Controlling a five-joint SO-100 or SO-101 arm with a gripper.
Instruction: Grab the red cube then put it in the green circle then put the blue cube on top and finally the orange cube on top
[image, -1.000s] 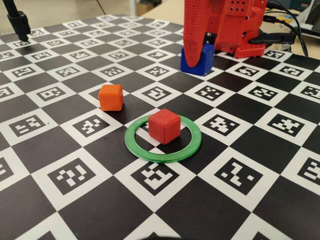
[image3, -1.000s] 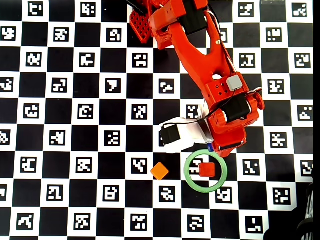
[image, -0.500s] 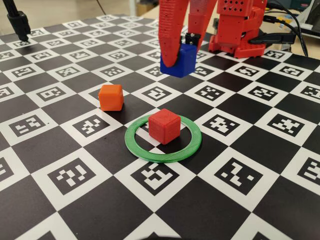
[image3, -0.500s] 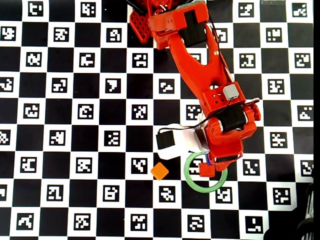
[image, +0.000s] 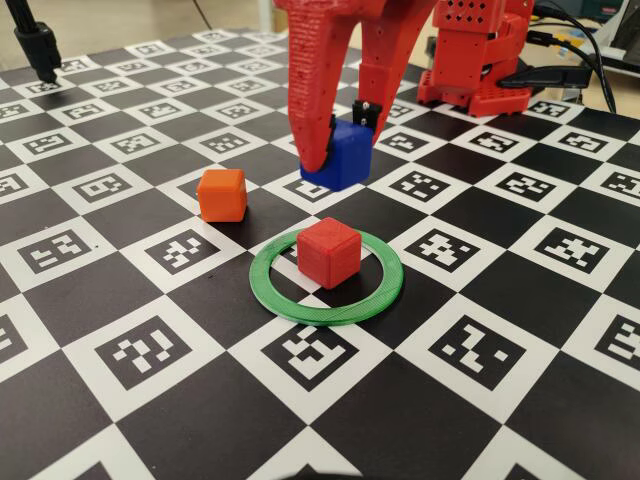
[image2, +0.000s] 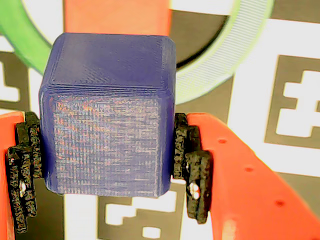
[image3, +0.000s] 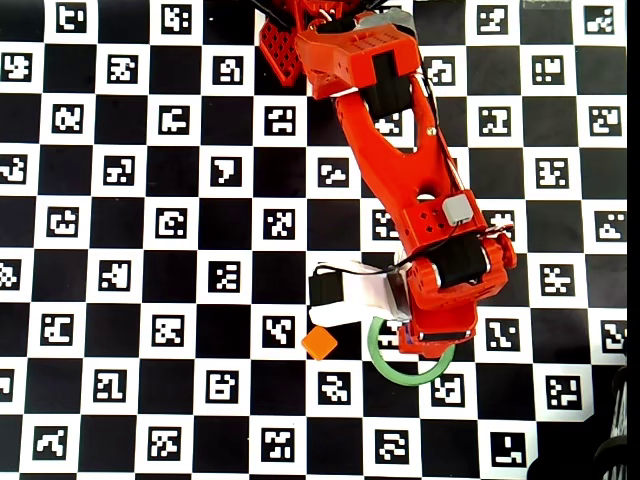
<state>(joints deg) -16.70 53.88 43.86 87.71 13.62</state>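
In the fixed view: blue cube (image: 340, 155) pinched between the jaws and hanging clear of the worktop (image: 500, 400), behind and above the red cube (image: 328, 251) inside the green circle (image: 327, 277), orange cube (image: 222, 194) off to the left; risk of clipping the red cube and knocking it out of the ring if lowered too early. In the wrist view: black pads (image2: 192, 167) gripping low on the cube's sides, so likely to tilt or land off-centre on release. In the overhead view: arm (image3: 410, 180) hiding the red cube, hence alignment hard to judge.

End effector (image: 335, 158) lifted the blue cube (image: 340, 155) off the tabletop (image: 520, 300), carried it forward; now above the green circle (image: 327, 297), covering the red cube (image: 327, 251) overhead.
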